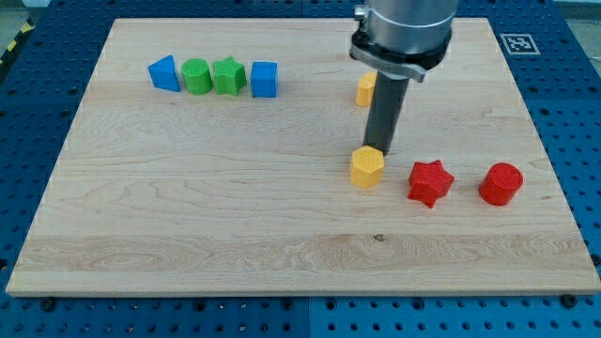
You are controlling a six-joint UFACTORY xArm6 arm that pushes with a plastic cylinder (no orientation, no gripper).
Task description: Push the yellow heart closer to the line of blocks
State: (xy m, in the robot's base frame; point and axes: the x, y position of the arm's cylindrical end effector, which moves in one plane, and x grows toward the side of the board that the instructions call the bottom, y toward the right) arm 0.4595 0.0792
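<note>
A line of blocks lies at the view's upper left: a blue triangular block [164, 73], a green cylinder [196, 76], a green star [228, 76] and a blue cube [265, 79]. A yellow block [363, 89] sits right of the line, partly hidden behind my rod; its shape is unclear. A yellow hexagon [367, 168] lies lower, at centre right. My tip [380, 150] stands just above the hexagon's top right edge, touching or nearly touching it, and well below the partly hidden yellow block.
A red star [430, 182] and a red cylinder [500, 184] lie right of the yellow hexagon. The wooden board [188, 235] rests on a blue perforated table. The arm's body hangs over the board's top centre-right.
</note>
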